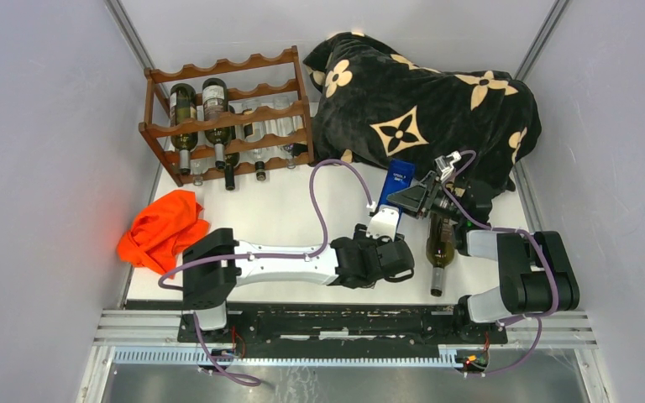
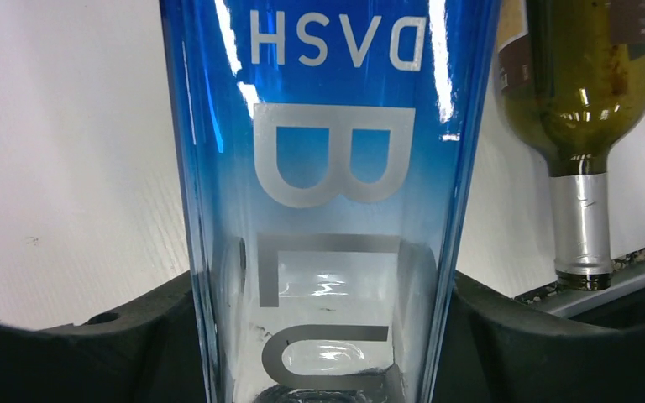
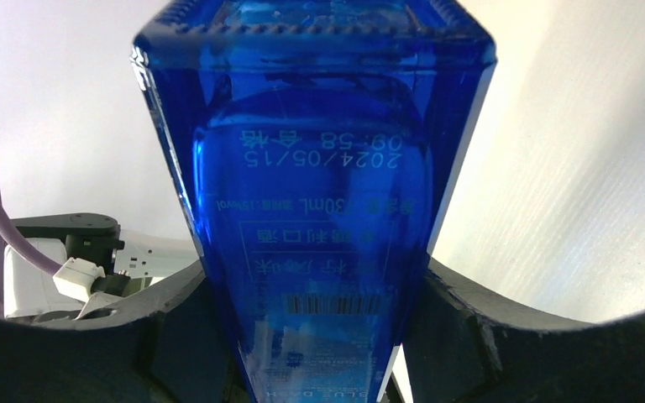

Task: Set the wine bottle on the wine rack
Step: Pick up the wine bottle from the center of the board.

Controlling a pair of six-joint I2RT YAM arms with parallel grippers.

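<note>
**Top external view: blue bottle held by both arms, well short of the rack**

1. Near edge. A green bottle (image 1: 439, 243) lies loose on the table (image 1: 285, 201) just beside the right arm, its neck pointing at the near edge. Any swing of that arm could strike it and send it rolling.

2. Grip. The left gripper (image 2: 327, 290) appears pressed onto the clear lower end of the blue bottle (image 1: 399, 179). The right gripper (image 3: 317, 277) pinches the deep blue part. The bottle sits right of centre, between the two claws, and whether it rests on the table cannot be told. Hazard: with both claws clamped, one arm moving alone would twist the smooth, tapered glass and could slip it free.

3. Middle ground. A purple cable (image 1: 336, 180) loops up between the bottle and the rack and could snag on a leftward carry. The bare table there gives open room. An orange cloth (image 1: 164, 231) lies at the left edge, off the likely path.

4. Far side. A black patterned blanket (image 1: 420, 109) bulks just behind the held bottle, so there is little room to push back. The wine rack (image 1: 218, 65) stands far left. Its top tier looks free, while bottle necks jut from the lower tiers and could be clipped on a low approach.
</note>
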